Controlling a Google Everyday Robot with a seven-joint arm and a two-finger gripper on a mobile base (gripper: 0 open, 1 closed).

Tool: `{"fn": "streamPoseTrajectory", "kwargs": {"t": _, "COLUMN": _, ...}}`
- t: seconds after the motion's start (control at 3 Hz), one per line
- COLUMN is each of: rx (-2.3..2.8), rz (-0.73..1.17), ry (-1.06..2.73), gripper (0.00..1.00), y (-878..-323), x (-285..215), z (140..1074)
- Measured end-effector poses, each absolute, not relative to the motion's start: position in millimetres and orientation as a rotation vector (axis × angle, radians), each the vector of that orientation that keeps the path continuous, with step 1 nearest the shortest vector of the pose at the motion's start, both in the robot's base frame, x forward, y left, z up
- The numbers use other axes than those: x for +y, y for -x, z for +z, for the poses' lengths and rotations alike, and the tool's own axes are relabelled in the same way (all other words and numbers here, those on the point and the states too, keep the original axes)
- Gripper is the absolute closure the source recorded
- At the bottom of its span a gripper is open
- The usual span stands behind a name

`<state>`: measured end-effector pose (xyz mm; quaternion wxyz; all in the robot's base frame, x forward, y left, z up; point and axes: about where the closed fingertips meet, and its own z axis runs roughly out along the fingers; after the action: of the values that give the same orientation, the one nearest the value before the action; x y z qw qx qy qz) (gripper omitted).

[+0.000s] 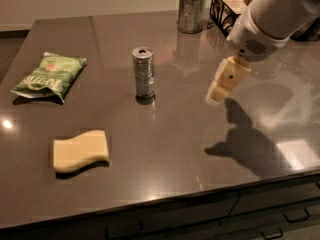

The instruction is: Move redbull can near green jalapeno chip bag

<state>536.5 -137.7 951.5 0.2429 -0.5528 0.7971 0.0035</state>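
A broad dark grey tabletop [165, 164] fills most of the view. Its front edge runs along the bottom above drawer fronts, and its far edge meets a pale wall. A white robot arm [272, 19] reaches in from the upper right, casting a shadow on the bare surface to the right of centre. At its end the tan gripper [216, 96] hangs tilted down and to the left above the tabletop, right of the middle. Whether the jaws are parted or closed cannot be told from this angle. The green jalapeno chip bag [49, 76] lies flat near the left edge. A pale yellow wavy sponge block [80, 151] lies in front of it, towards the front edge. A dark wire basket [227, 6] and a metal cup [191, 14] with white tufts stand at the far edge. The redbull can [143, 73] stands upright just left of centre, well apart from the bag, with bare tabletop between them and between it and the gripper.
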Motion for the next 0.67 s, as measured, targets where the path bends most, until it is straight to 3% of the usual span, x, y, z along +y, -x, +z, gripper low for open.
{"fn": "streamPoseTrajectory", "kwargs": {"t": 0.67, "rx": 2.045, "rz": 0.193, "ry": 1.495, "gripper": 0.0, "y": -578, "x": -50, "z": 936}}
